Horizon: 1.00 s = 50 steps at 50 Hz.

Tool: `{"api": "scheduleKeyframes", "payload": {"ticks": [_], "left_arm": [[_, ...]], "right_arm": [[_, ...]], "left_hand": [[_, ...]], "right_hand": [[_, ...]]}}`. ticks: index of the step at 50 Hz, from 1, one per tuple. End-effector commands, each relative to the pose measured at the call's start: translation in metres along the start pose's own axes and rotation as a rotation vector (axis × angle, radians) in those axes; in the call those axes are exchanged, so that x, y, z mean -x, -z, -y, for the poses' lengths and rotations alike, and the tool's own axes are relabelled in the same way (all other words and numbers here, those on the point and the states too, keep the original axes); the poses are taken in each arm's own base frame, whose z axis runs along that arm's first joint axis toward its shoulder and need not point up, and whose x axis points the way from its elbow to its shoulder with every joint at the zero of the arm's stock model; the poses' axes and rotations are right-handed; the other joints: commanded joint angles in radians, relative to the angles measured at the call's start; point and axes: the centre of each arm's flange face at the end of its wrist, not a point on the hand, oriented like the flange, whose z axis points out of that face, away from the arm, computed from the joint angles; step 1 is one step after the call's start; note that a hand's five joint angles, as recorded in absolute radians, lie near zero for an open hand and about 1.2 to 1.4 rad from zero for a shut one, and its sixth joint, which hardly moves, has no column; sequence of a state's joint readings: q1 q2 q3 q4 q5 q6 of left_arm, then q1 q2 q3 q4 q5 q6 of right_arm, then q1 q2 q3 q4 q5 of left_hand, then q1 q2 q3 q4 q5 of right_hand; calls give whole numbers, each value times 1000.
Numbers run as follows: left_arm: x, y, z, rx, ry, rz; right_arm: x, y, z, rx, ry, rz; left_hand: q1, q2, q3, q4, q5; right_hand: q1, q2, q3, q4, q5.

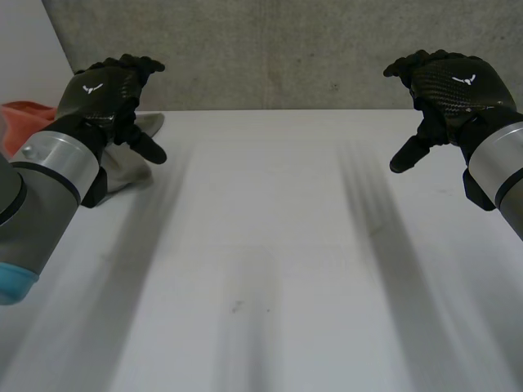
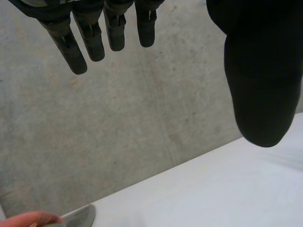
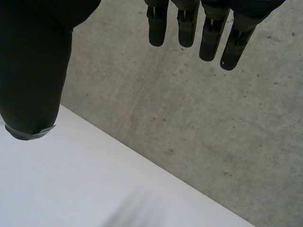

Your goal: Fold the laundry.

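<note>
A small grey cloth (image 1: 154, 122) lies at the table's far left edge, partly hidden behind my left hand (image 1: 102, 90). That hand hovers above it, fingers relaxed and the thumb pointing down, holding nothing. In the left wrist view the straight fingers (image 2: 90, 38) hang apart from the thumb, and a corner of the grey cloth (image 2: 81, 216) peeks in far beyond the fingertips. My right hand (image 1: 453, 86) is raised over the table's far right side, also open and empty. Its fingers (image 3: 210, 33) are straight in the right wrist view.
The white table (image 1: 270, 245) stretches between the two arms. A concrete wall (image 1: 278, 49) stands right behind its far edge. An orange-red thing (image 1: 23, 118) sits on the table's far left corner, beside the grey cloth.
</note>
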<state>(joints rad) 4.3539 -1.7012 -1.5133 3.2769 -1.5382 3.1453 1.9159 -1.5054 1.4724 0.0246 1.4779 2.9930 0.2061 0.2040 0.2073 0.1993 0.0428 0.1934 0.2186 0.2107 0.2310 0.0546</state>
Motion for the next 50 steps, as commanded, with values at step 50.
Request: {"api": "scheduleKeyframes", "payload": {"ticks": [50], "left_arm": [[30,-93,-31,-292,-358,98]], "right_arm": [[-3,-3,-10,30,16,-7]], "left_hand": [[1190,1192,1189,1197,1179]], "right_hand": [[-19,-44,-36,-56,-55]]}}
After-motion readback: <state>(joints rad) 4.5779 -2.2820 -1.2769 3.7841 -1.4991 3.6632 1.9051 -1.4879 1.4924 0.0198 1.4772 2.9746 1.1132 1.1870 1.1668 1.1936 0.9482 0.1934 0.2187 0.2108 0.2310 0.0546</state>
